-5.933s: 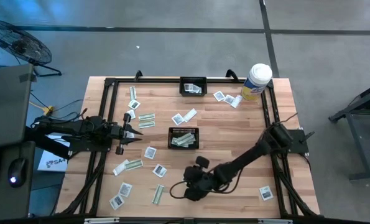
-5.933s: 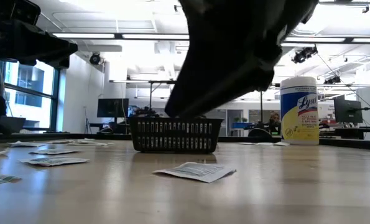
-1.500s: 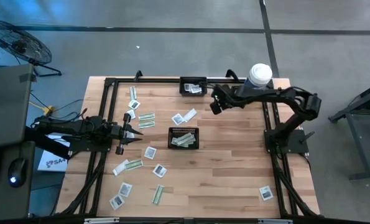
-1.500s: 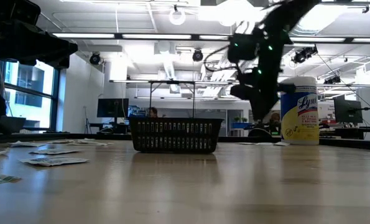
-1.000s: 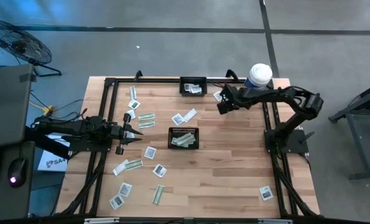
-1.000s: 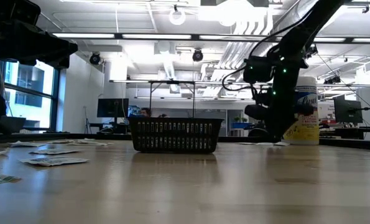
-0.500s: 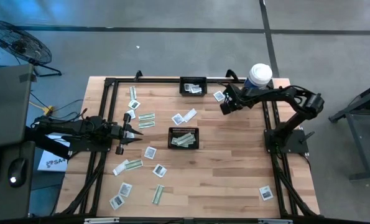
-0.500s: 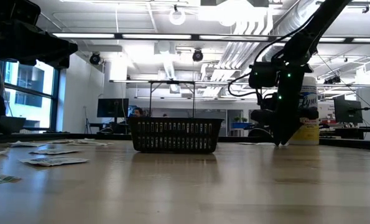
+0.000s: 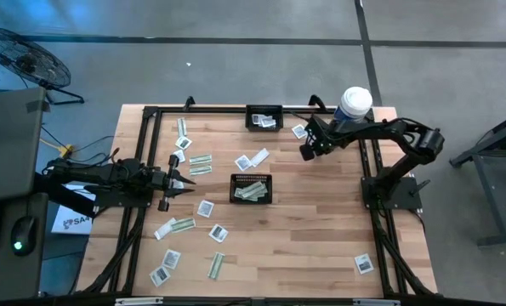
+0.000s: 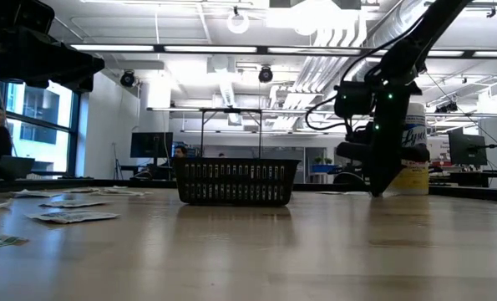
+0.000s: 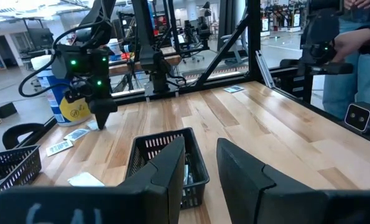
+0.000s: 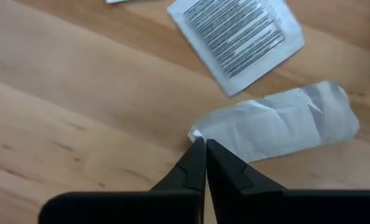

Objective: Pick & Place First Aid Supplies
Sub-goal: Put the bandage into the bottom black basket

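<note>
The right gripper (image 12: 204,149) has its fingers closed together at the corner of a pale strip packet (image 12: 284,127), near the canister (image 9: 355,106), pinching the packet. The packet looks light, thin and crinkly; it is held at this near end. Its long axis runs away from the fingers

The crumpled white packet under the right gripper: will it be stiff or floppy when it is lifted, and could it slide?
The white packet looks wrinkled and thin, so probably floppy and light. It lies flat on smooth wood, so it could slide, but the right gripper, fingers together at its corner, has caught it.
</note>
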Motion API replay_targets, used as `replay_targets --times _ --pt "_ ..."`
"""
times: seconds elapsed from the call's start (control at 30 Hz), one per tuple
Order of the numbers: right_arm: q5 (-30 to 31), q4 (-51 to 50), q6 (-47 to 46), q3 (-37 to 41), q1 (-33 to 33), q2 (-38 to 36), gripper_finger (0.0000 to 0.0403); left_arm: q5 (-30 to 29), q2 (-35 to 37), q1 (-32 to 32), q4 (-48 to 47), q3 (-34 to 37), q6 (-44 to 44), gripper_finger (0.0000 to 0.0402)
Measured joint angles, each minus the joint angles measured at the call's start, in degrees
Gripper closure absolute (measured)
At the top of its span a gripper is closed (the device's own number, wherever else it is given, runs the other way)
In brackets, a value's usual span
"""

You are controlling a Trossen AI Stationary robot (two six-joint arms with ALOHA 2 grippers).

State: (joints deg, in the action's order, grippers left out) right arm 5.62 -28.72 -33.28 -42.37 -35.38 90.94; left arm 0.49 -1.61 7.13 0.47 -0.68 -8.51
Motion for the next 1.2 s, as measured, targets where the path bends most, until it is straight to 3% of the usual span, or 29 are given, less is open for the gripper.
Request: replay_targets --times 0.23,0.47,0.7,0.97,1.2 --pt "0.1 -2.9 -4.6 -1.8 6.2 0.0 0.0401 0.0 0.0 0.0 0.0 0.0 0.0 0.0309" --pt "4.0 -6.5 -8.7 -7.7 15.0 -0.2 0.0402 0.0 0.0 0.0 0.0 0.0 0.0 0.0309" --pt "8.8 -12.9 -13.2 -18.9 24.9 -0.3 0.0401 0.0 0.0 0.0 0.0 0.0 0.0 0.0309" --pt "17.1 -13.0 -19.3 -33.0 37.0 0.2 0.0402 0.0 0.0 0.0 0.0 0.0 0.0 0.0309" --pt "18.2 -12.3 -26.2 -44.4 46.1 6.3 0.0402 0.0 0.0 0.0 0.0 0.0 0.0 0.0309"
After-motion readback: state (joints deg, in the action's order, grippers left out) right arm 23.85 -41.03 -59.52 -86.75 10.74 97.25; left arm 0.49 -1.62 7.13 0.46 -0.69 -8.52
